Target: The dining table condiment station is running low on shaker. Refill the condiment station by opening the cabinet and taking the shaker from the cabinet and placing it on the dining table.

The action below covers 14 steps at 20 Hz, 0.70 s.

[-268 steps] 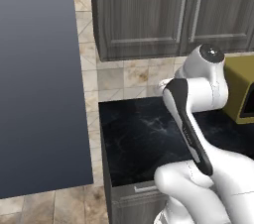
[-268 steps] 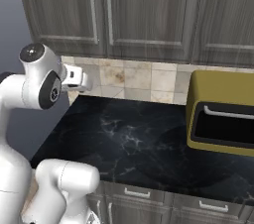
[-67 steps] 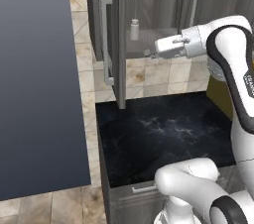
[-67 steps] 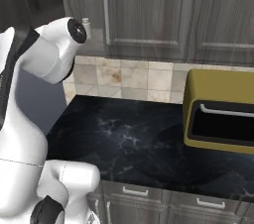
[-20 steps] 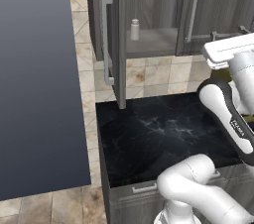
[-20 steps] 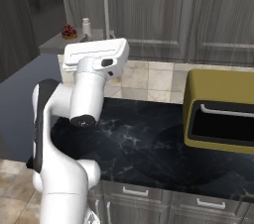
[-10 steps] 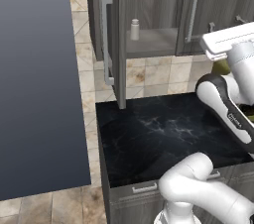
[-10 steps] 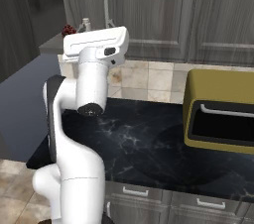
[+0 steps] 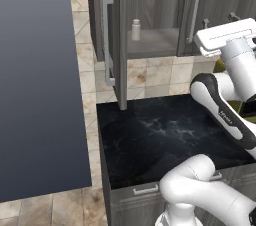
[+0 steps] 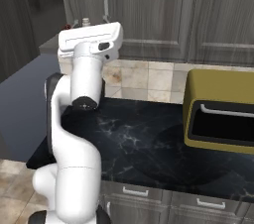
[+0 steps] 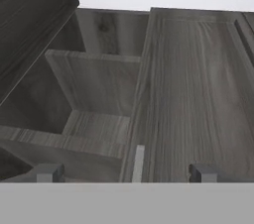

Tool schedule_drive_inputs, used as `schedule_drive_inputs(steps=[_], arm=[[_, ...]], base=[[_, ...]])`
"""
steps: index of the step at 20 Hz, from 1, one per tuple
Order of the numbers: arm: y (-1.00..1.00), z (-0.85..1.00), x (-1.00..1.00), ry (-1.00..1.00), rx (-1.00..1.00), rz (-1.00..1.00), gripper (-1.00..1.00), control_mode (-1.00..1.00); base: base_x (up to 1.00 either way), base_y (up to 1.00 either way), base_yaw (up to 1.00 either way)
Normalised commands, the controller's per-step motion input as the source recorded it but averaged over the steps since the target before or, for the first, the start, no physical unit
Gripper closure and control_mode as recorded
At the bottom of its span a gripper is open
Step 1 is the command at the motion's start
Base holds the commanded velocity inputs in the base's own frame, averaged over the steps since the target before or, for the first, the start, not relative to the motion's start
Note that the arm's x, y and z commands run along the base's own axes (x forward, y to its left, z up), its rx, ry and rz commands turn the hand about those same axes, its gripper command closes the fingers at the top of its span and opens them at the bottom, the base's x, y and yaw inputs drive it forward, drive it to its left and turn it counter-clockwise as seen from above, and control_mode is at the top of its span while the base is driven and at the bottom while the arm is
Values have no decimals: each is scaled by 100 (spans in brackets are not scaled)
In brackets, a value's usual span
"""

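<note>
With the cabinet (image 9: pixel 150 25) door standing open, the wide-open pincer (image 11: pixel 126 172) is best lowering toward the shaker (image 9: pixel 135 29) at nine o'clock, approaching level.

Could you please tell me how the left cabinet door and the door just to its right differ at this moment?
The left cabinet door stands swung open, edge-on to the left base view; the right cabinet door is shut flat. The open one uncovers a shelf with the shaker; the shut one hides what lies behind it. Both are dark grey wood grain with long vertical silver bar handles.
</note>
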Motion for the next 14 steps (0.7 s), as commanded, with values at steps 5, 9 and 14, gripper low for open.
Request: schedule_drive_inputs(steps=[5, 9, 14], arm=[[2, 0, 16, 0, 7, 5, -100, -100], [0, 5, 9, 1, 13, 8, -100, -100], [0, 3, 14, 2, 10, 8, -100, -100]], base=[[0, 0, 0], [0, 0, 0], [0, 0, 0]])
